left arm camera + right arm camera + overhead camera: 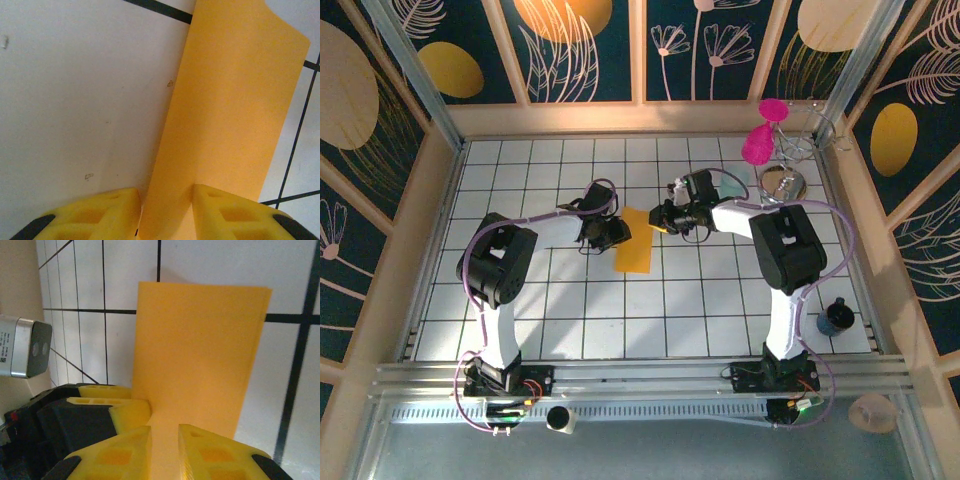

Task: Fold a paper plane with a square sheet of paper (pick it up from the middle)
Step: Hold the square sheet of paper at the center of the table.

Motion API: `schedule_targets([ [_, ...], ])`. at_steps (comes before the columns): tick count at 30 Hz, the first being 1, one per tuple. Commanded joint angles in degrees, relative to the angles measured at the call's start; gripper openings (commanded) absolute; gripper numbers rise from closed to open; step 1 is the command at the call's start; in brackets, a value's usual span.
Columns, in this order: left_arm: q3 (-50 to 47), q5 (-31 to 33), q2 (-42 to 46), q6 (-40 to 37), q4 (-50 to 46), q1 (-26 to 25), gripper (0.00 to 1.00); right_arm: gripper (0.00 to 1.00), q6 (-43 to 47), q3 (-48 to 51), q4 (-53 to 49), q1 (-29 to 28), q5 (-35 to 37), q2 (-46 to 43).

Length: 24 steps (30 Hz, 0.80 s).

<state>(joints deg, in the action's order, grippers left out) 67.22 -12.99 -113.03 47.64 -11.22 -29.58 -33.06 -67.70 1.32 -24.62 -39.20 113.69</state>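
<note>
Paper (634,250): a rectangular sheet, lying on the tiles (700,300) at centre frame in the top view. Left gripper (610,233) is part open at the paper's left edge. Right gripper (658,217) is closing on its upper end.

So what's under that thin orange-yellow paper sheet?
White table tiles with dark grid lines pass beneath the thin orange-yellow paper sheet; the patch directly under it is covered.
</note>
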Motion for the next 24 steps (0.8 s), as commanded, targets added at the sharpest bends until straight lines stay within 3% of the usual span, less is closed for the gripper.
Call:
schedule_targets([
  [1,-2.7,2.2,-8.1,-0.3,-1.2,-0.2,0.37,0.21,-0.9,-0.2,1.7,-0.8,-1.8,1.6],
  [13,-3.1,1.9,-8.5,-0.9,-0.6,-0.3,0.37,0.12,-2.8,-0.5,1.5,-3.0,-2.8,3.8],
  [24,-3.3,1.7,-8.6,-1.0,-0.5,-0.3,0.37,0.1,-3.8,-0.1,-0.9,-3.3,-2.7,5.4],
])
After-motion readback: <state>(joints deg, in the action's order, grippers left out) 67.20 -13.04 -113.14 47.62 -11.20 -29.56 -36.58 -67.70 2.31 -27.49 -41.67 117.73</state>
